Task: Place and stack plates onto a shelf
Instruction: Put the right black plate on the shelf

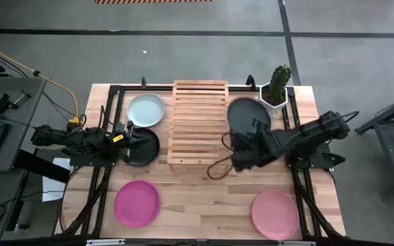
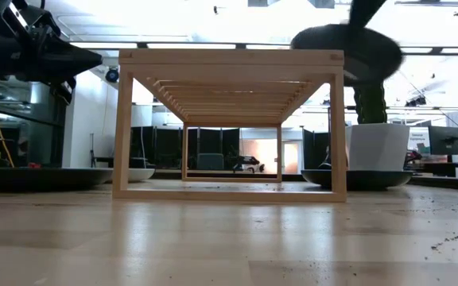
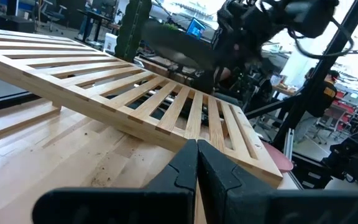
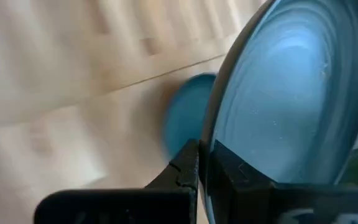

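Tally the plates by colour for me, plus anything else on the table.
Pale mint plate: 1
Black plate: 1
Dark teal-grey plates: 2
Magenta plate: 1
Salmon pink plate: 1
Wooden shelf: 1
Potted cactus: 1
Total: 8

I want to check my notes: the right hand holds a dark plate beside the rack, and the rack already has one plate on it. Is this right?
Not quite. The rack has no plate on it yet; the high view shows its slats bare. The rest holds: the right hand grips the dark plate by its edge, beside the rack.
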Motion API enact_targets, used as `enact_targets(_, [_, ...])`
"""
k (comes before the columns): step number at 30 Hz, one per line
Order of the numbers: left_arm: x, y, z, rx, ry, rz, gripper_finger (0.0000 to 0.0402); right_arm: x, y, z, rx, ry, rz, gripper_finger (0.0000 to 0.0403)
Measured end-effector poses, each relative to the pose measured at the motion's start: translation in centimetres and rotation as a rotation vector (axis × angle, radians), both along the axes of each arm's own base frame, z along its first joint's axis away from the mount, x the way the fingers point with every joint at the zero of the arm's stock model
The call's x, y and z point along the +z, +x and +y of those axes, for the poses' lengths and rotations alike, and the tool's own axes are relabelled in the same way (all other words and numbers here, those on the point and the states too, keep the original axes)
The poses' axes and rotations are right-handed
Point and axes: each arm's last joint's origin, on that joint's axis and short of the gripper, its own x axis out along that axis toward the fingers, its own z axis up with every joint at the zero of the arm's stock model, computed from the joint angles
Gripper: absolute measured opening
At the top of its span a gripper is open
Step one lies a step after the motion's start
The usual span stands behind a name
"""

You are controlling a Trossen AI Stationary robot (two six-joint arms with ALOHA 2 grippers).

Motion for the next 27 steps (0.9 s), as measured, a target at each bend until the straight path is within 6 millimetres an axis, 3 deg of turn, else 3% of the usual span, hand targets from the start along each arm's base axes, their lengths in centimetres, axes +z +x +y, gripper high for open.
enact_targets(6, [0.0,0.0,0.0,0.0,0.0,0.0,0.0,0.4,2.3,-4.6,0.191,-0.196,0.098,0.0])
enact_targets(14, [0.0,0.0,0.0,0.0,0.0,0.0,0.0,1.4,5.8,-9.5,0.481,-0.257,0.053,0.0])
enact_targets(20, [0.0,0.0,0.0,0.0,0.0,0.001,0.0,1.5,6.5,-12.1,0.561,-0.258,0.045,0.0])
enact_targets(27, [0.0,0.0,0.0,0.0,0.0,0.001,0.0,-0.2,7.6,-13.3,0.598,-0.194,0.09,0.0])
